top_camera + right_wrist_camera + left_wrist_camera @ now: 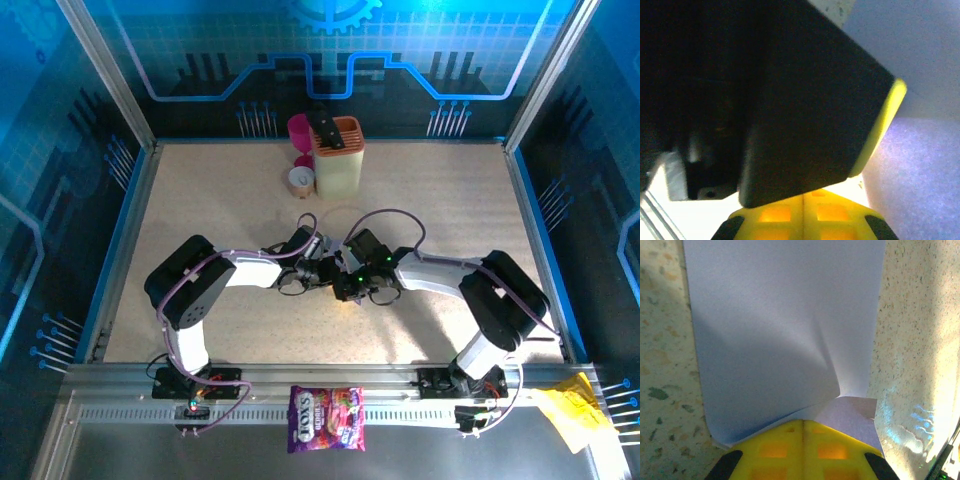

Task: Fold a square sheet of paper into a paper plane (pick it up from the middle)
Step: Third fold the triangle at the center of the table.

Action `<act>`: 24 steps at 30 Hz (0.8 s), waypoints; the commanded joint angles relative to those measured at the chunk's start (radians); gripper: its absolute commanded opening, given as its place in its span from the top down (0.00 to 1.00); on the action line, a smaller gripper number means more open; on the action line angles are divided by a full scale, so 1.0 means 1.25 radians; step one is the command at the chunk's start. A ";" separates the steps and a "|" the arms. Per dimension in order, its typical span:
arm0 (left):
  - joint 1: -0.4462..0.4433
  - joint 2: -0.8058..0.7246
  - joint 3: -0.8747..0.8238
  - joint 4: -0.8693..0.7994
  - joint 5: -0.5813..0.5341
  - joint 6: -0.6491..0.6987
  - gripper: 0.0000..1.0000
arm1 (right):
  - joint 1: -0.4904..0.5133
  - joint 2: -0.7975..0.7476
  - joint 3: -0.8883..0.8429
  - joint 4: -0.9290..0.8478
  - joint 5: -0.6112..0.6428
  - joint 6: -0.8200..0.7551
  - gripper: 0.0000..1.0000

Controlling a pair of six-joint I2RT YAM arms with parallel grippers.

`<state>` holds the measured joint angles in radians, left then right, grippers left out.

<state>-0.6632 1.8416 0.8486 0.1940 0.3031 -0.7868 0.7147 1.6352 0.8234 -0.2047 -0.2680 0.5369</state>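
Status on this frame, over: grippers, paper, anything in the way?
Left gripper shut on the square sheet of paper, partly folded. Right gripper shut, close against left. Holder far back, out of the way.

Robot lab cell, blue circuit-print walls [200, 50]

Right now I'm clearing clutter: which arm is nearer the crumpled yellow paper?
Right. The right arm is bolted just left of the crumpled yellow paper; the left arm stands much farther left.
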 commanded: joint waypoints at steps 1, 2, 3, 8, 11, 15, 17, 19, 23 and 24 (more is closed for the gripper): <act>0.000 0.027 -0.020 -0.040 -0.035 0.007 1.00 | -0.006 0.026 -0.023 0.025 0.018 0.010 1.00; 0.000 0.026 -0.021 -0.040 -0.036 0.006 1.00 | -0.012 0.030 -0.032 0.032 0.018 0.010 1.00; 0.000 0.026 -0.021 -0.041 -0.037 0.008 1.00 | -0.019 0.032 -0.043 0.039 0.016 0.010 1.00; 0.000 0.026 -0.025 -0.044 -0.042 0.008 1.00 | -0.053 0.034 -0.092 0.075 -0.012 0.018 1.00; 0.000 0.029 -0.026 -0.044 -0.045 0.007 1.00 | -0.072 0.027 -0.121 0.108 -0.048 0.038 1.00; 0.000 0.028 -0.028 -0.049 -0.054 0.002 1.00 | -0.098 0.022 -0.161 0.150 -0.088 0.070 1.00; 0.000 0.026 -0.030 -0.053 -0.062 -0.005 1.00 | -0.110 0.017 -0.182 0.165 -0.099 0.083 1.00; 0.000 0.024 -0.031 -0.059 -0.070 -0.011 1.00 | -0.123 0.008 -0.207 0.177 -0.105 0.096 1.00; 0.000 0.019 -0.032 -0.068 -0.087 -0.024 1.00 | -0.147 -0.008 -0.254 0.186 -0.100 0.121 1.00; 0.000 0.017 -0.032 -0.072 -0.093 -0.027 1.00 | -0.155 -0.011 -0.265 0.189 -0.100 0.125 1.00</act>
<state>-0.6689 1.8416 0.8478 0.1936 0.2882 -0.8028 0.5682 1.6276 0.5884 0.1284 -0.4469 0.6464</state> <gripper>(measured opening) 0.064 0.048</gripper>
